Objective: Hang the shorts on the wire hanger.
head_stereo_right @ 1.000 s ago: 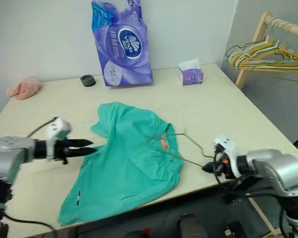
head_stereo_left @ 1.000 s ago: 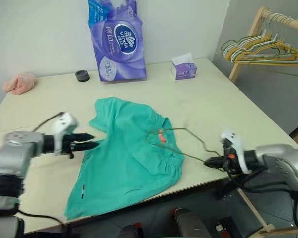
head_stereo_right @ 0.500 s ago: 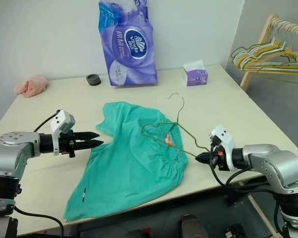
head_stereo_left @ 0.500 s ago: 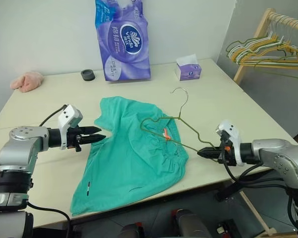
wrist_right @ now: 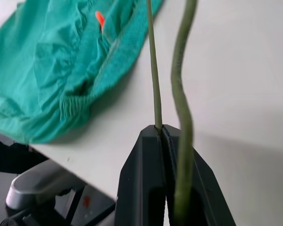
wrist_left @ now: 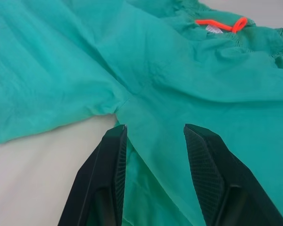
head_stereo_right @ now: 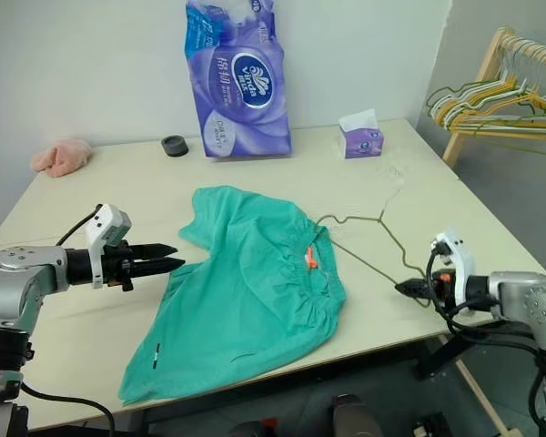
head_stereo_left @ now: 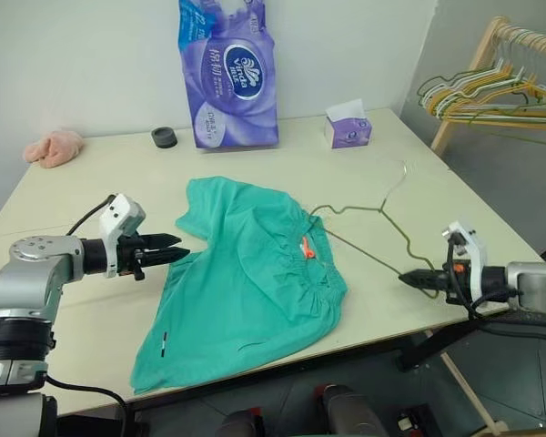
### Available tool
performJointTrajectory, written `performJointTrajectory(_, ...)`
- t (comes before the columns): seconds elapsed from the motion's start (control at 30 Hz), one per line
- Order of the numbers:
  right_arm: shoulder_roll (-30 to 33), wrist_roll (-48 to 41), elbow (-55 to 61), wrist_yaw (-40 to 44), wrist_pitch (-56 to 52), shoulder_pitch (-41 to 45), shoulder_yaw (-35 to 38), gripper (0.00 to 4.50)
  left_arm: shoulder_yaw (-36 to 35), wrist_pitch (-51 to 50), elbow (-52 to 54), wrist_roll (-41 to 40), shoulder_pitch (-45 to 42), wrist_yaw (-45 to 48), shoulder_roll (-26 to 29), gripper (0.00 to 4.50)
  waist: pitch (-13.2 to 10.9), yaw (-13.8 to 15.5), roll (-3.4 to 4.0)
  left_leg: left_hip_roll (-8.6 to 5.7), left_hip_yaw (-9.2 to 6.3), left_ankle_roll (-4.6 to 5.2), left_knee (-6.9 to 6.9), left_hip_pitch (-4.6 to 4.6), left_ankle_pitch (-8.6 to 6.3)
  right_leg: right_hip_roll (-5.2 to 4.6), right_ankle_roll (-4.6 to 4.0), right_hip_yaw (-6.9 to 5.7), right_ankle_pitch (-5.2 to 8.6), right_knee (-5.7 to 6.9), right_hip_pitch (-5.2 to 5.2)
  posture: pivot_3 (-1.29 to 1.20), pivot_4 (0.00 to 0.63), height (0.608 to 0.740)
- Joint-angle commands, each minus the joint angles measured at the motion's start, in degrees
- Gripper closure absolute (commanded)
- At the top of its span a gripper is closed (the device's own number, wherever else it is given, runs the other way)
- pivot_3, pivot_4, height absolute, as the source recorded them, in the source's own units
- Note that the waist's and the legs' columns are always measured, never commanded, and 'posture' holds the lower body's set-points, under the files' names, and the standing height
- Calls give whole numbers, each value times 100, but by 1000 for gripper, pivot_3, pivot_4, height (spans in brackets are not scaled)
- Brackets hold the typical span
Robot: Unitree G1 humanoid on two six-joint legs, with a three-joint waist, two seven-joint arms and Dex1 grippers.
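Note:
The teal shorts point(head_stereo_left: 246, 273) lie spread flat on the cream table point(head_stereo_left: 255, 164), with the gathered waistband and orange tag point(head_stereo_left: 306, 248) on their right side. The thin wire hanger point(head_stereo_left: 362, 250) lies to the right of the waistband, one end close to it and its hook pointing to the far side. My right gripper point(head_stereo_left: 407, 276) is shut on the hanger's near corner at the table's front right edge; the wire point(wrist_right: 153, 70) runs out from between its jaws. My left gripper point(head_stereo_left: 184, 246) is open at the shorts' left edge, its fingers point(wrist_left: 203, 155) apart just above the fabric.
A purple tissue pack point(head_stereo_left: 227, 73), a small tissue box point(head_stereo_left: 348, 132), a black tape roll point(head_stereo_left: 165, 137) and a pink cloth point(head_stereo_left: 55, 147) stand along the table's far side. A wooden rack with several hangers point(head_stereo_left: 491, 86) stands beyond the right edge.
My right gripper has moved right with the hanger, drawing it off the shorts; its hook still points to the far side. The left gripper has hardly moved.

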State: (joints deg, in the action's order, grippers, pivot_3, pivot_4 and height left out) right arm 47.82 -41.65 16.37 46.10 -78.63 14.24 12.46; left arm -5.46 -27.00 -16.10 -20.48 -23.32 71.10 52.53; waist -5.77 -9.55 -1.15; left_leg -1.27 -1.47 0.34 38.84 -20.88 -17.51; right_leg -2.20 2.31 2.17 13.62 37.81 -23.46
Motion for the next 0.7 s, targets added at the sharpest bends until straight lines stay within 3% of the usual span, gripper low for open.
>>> performJointTrajectory(0.03,97,-220,291,5,-63,-66,207,4500,-6,-23,341,-137,-101,268,113,2518,0,-7,0,0,0,0,0,0,0,2,0,0,0,0,0,-243,77,740)
performJointTrajectory(0.17,88,-241,307,-40,-79,-183,158,4500,118,-29,916,-250,193,709,220,2518,0,-16,0,0,6,1,0,0,0,6,1,5,0,-3,0,-240,74,740)
performJointTrajectory(0.37,-288,-432,96,-214,-306,91,33,4500,88,197,1163,-249,132,650,87,2518,0,-15,-1,0,7,2,0,1,-1,7,26,6,16,-4,1,-233,71,740)
performJointTrajectory(0.7,-786,-158,-827,-488,-412,1059,-572,4500,-305,353,206,-199,-422,146,87,2518,0,-19,0,-1,7,4,0,1,-2,7,0,7,0,-2,-1,-217,64,740)
